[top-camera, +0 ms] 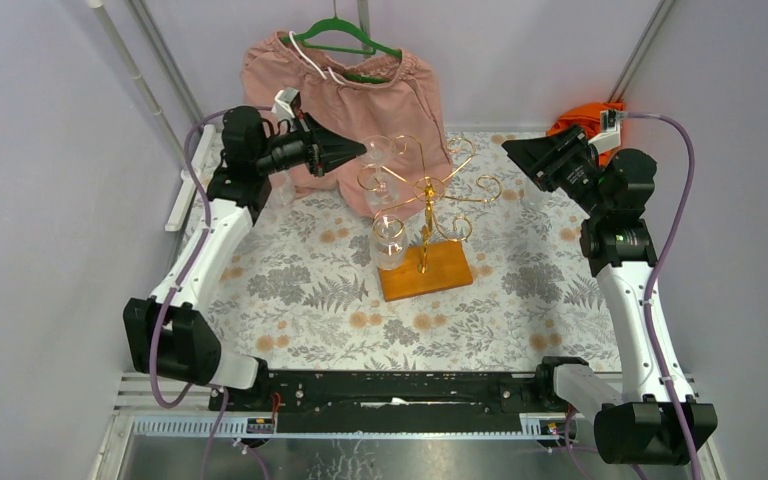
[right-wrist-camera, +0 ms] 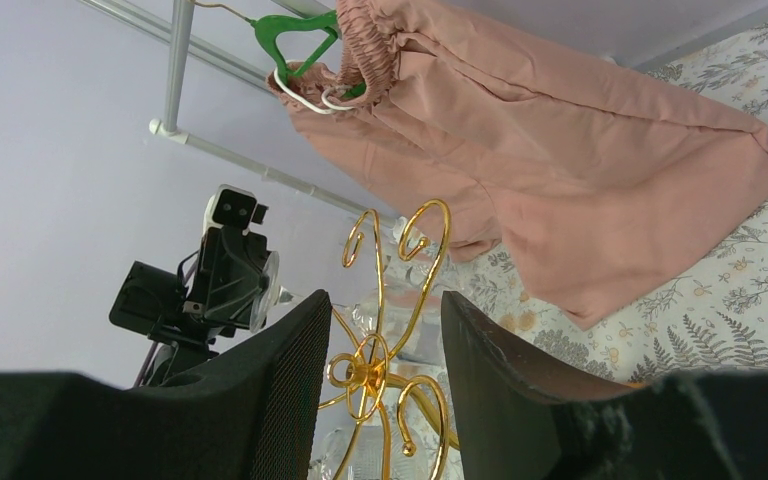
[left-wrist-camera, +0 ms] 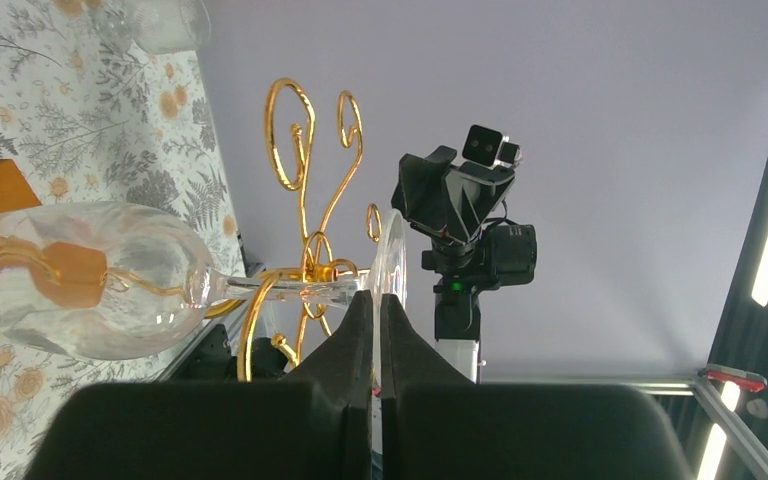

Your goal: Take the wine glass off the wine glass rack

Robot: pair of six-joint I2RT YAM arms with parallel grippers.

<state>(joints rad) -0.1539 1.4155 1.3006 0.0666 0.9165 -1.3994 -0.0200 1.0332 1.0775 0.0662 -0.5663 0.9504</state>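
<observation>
The wine glass rack (top-camera: pixel 427 190) is a gold stand with scroll arms on an orange-brown wooden base (top-camera: pixel 440 272) at mid table. A clear wine glass (top-camera: pixel 380 180) hangs bowl-down from a left scroll arm. In the left wrist view its bowl (left-wrist-camera: pixel 80 280) points left and its stem lies across the gold scrolls (left-wrist-camera: pixel 295 130). My left gripper (top-camera: pixel 358 152) (left-wrist-camera: pixel 380 300) is shut on the edge of the glass's foot disc (left-wrist-camera: pixel 393 250). My right gripper (top-camera: pixel 512 152) (right-wrist-camera: pixel 385 320) is open and empty, raised to the right of the rack (right-wrist-camera: pixel 425 240), apart from it.
A second glass (top-camera: pixel 388 242) hangs lower on the rack's front left. Pink shorts (top-camera: pixel 360 90) on a green hanger (top-camera: pixel 345 35) hang right behind the rack. An orange cloth (top-camera: pixel 585 115) lies at the back right. Walls close in both sides.
</observation>
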